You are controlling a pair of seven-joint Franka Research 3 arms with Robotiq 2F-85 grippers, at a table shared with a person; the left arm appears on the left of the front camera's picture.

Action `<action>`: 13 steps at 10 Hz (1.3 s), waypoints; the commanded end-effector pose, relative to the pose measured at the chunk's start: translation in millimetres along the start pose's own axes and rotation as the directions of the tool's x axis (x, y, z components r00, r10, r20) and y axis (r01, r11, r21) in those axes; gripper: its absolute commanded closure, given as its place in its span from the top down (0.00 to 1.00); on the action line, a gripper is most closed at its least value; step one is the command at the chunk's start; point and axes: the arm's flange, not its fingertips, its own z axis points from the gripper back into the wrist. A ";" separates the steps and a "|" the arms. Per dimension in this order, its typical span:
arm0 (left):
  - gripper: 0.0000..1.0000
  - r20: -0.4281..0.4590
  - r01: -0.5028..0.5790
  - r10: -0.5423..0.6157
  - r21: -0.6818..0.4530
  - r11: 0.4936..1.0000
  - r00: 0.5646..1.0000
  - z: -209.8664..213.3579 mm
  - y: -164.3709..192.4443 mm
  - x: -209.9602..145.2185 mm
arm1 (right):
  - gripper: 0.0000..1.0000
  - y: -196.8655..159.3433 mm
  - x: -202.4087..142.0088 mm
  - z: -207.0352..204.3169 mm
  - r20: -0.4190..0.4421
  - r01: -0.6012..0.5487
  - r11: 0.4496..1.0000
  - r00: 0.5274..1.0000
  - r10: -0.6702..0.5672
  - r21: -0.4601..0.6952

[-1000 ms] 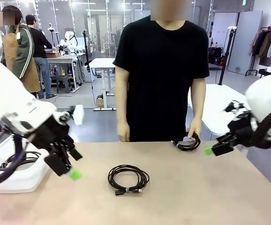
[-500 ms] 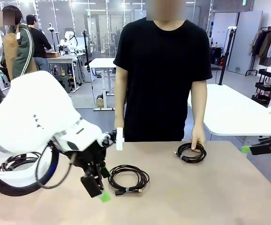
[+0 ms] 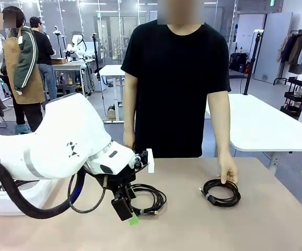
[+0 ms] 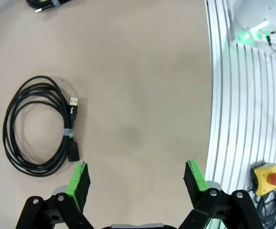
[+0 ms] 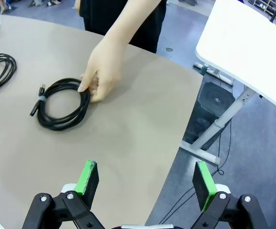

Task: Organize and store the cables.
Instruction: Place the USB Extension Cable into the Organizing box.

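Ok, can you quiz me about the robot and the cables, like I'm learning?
1. True or false: the left gripper is shut on a cable.
2. What touches the right-hand cable? A) the person's hand B) a robot pad C) nothing
3. How many coiled cables lie on the bare tabletop?
Key: 1 false, its jaws stand open above the tabletop. 2 A. 3 two: the right-hand cable and the middle cable.
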 end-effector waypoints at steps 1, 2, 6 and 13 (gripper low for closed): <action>1.00 0.001 0.004 -0.004 0.005 1.000 1.000 5.1 -3.3 -1.2 | 1.00 10.0 9.0 -9.6 -0.001 0.024 1.000 1.000 -0.024 0.002; 1.00 0.001 0.004 -0.004 0.005 1.000 1.000 5.1 -3.3 -1.2 | 1.00 10.0 9.0 -9.6 -0.001 0.024 1.000 1.000 -0.024 0.002; 1.00 0.003 0.001 -0.001 0.004 1.000 1.000 2.6 -0.1 0.7 | 1.00 10.0 9.0 -9.6 -0.001 0.024 1.000 1.000 -0.024 0.002; 1.00 -0.149 -0.013 0.032 0.132 0.991 0.988 -78.4 44.7 23.6 | 1.00 10.0 9.0 -9.6 -0.001 0.024 1.000 1.000 -0.024 0.002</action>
